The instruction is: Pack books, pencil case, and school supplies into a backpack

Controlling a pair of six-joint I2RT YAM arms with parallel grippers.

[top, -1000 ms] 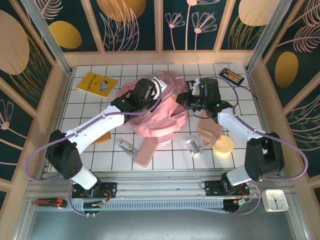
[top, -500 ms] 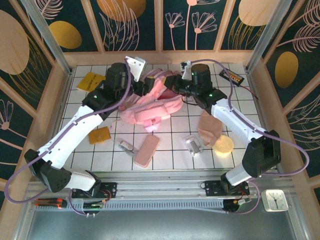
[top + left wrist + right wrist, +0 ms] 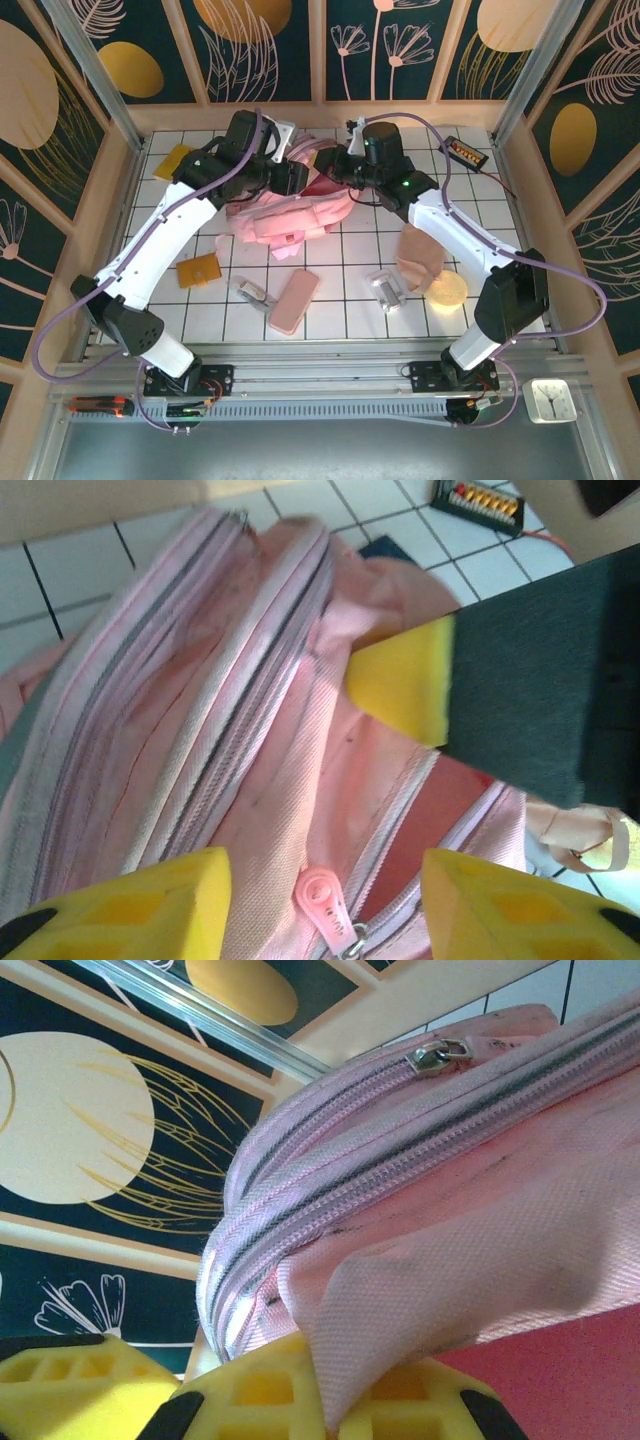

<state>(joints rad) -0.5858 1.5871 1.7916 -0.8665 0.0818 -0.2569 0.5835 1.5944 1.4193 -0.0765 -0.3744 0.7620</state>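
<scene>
The pink backpack (image 3: 298,216) lies bunched at the back middle of the table. My right gripper (image 3: 338,166) is shut on a fold of its fabric, pinched between the yellow pads (image 3: 340,1400), and holds that edge up. My left gripper (image 3: 300,178) hovers open over the backpack (image 3: 200,730); a pink zip pull (image 3: 328,902) lies between its fingertips (image 3: 130,905), untouched, beside a red-lined opening. The pencil case (image 3: 293,301) lies near the front. The yellow book (image 3: 170,160) is partly under my left arm. An orange-brown pad (image 3: 199,270) and silver clips (image 3: 250,293) (image 3: 388,288) lie on the tiles.
A black slab with an orange label (image 3: 463,151) lies at the back right corner. A tan pouch-like thing (image 3: 420,262) and a round yellow disc (image 3: 447,290) sit at the right. Wooden walls close in the tiled table on three sides.
Both grippers moved toward the back wall, dragging the backpack back with them. My left gripper let go and opened. The pencil case and orange-brown pad came out from under the backpack and arm.
</scene>
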